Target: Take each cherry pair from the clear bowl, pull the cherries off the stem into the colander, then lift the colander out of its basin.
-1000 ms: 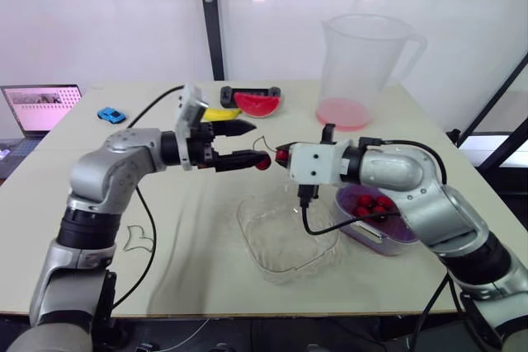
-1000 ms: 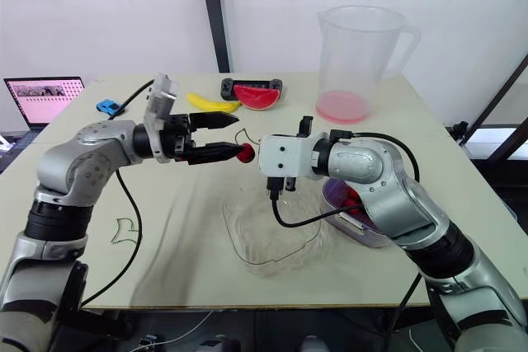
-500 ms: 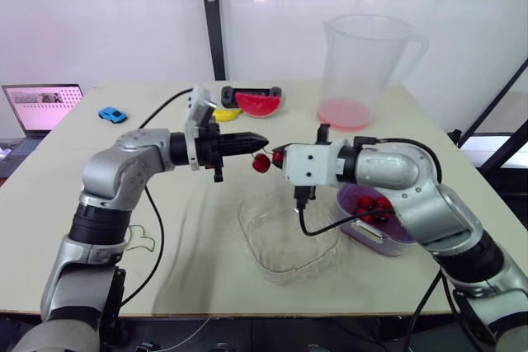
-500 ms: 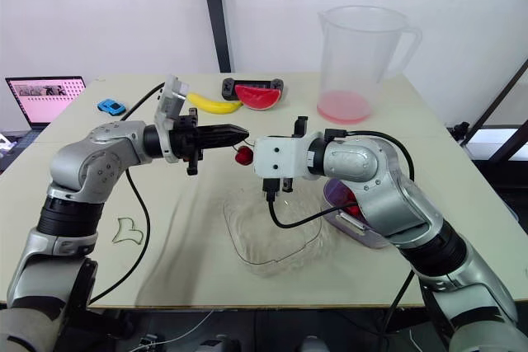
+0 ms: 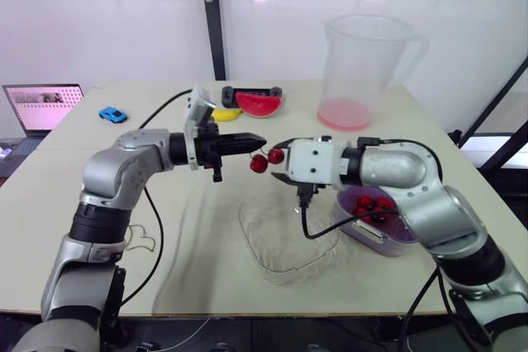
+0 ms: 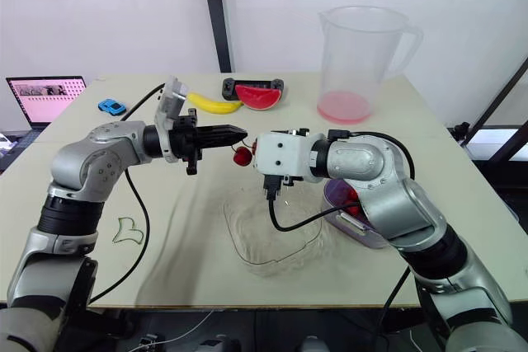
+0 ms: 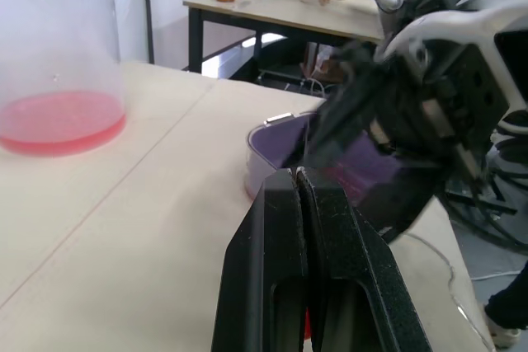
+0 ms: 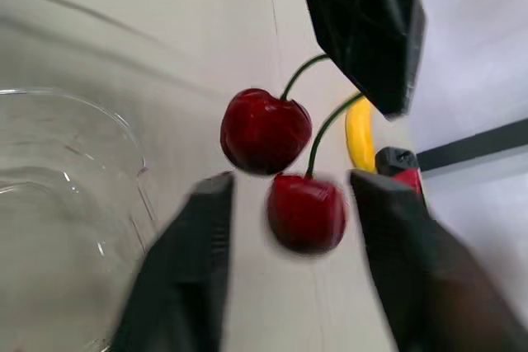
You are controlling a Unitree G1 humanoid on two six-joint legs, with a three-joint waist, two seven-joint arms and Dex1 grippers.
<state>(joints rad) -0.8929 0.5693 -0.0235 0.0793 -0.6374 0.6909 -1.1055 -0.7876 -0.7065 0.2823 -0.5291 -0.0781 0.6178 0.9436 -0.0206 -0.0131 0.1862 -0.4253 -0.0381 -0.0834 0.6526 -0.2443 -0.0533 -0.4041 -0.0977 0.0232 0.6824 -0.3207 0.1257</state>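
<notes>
Both arms are built of rounded silver-grey shells, with black bands at the joints. The left gripper has two long, black, tapering fingers, each with a recessed slot along it. They sit ahead of a black collar and a small white camera block. The right gripper has black fingers too, mounted on a boxy white wrist housing. A black cable hangs in a loop from that housing, and another black lead trails from the left wrist.
</notes>
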